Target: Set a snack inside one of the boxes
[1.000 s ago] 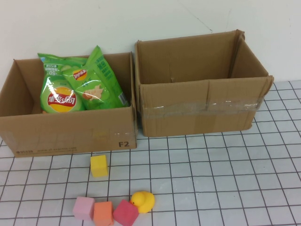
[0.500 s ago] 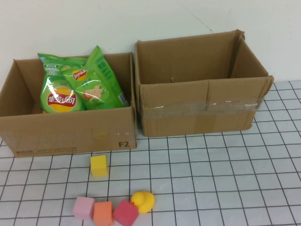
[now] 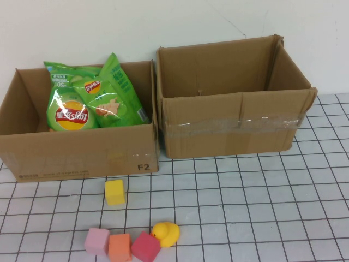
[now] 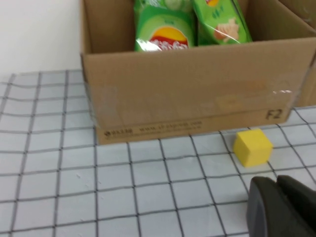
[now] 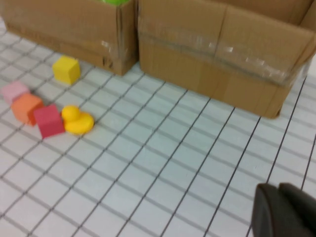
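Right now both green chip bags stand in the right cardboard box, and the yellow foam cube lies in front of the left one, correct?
Not quite. In the high view the green chip bags stand in the left cardboard box, not the right cardboard box. The yellow foam cube does lie before the left box.

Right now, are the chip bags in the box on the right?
No, both green chip bags stand in the left box; the right box shows only bare cardboard inside.

We've got 2 matt brown cardboard boxes (image 3: 82, 150) (image 3: 234, 128), the right one with shiny clear tape (image 3: 234, 124) across its front. The 2 green chip bags (image 3: 92, 98) look like glossy crinkly plastic. The blocks (image 3: 114, 192) look soft and matt, the duck (image 3: 166, 233) smooth.
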Tool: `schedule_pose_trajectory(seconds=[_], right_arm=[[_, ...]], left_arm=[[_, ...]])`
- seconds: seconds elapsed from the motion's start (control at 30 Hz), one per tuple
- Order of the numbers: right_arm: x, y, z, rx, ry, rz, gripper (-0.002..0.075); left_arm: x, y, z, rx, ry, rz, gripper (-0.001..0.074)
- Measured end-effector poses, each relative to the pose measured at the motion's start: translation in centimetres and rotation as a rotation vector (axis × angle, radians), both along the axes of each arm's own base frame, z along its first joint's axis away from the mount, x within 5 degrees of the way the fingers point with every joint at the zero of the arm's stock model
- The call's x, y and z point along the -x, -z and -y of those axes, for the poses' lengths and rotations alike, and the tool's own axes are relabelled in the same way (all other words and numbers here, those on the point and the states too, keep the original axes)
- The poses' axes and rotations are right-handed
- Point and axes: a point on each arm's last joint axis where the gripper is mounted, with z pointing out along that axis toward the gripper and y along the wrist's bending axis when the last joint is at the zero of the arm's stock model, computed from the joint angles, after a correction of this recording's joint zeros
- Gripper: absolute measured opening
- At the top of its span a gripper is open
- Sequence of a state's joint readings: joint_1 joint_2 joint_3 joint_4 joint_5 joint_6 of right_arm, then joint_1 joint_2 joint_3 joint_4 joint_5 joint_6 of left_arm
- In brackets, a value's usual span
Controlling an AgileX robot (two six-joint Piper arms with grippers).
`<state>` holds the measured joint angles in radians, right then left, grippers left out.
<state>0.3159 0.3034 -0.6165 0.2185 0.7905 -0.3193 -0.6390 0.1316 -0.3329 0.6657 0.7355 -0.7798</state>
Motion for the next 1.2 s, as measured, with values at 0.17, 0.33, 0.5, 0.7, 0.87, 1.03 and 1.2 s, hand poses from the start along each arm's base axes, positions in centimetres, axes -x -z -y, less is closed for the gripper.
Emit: schedule_pose_trajectory(seconds=[0.17,0.33,0.5,0.7,0.87,1.03,1.2], right_arm=[[0.21,0.45,0.09,0.058,-0.02,-0.031,-0.0001],[0.18,0.44,0.12,0.069,-0.022,-0.023,-0.0001],[0.23,0.51,0.13,0.074,-0.025,-0.031,-0.0001],[0.26,0.56,0.13,0.078,-0.027,-0.036,-0.0001],[0.26,0.56,0.13,0.078,-0.027,-0.036,-0.0001],[0.26,0.56,0.13,0.078,-0.027,-0.036,-0.0001],[0.25,0.57,0.15,0.08,-0.026,-0.036,-0.0001]], left_arm=[[-0.06,-0.13,-0.15,-0.025,-0.009,0.018,-0.0002],[-0.06,-0.13,-0.15,-0.025,-0.009,0.018,-0.0001],[-0.06,-0.13,-0.15,-0.025,-0.009,0.018,-0.0001],[-0.07,-0.13,-0.16,-0.026,-0.01,0.019,-0.0001],[-0.07,-0.13,-0.16,-0.026,-0.01,0.019,-0.0001],[-0.02,-0.1,-0.15,-0.017,-0.011,0.015,-0.0001],[0.52,0.19,-0.24,0.04,-0.066,-0.017,-0.0001]])
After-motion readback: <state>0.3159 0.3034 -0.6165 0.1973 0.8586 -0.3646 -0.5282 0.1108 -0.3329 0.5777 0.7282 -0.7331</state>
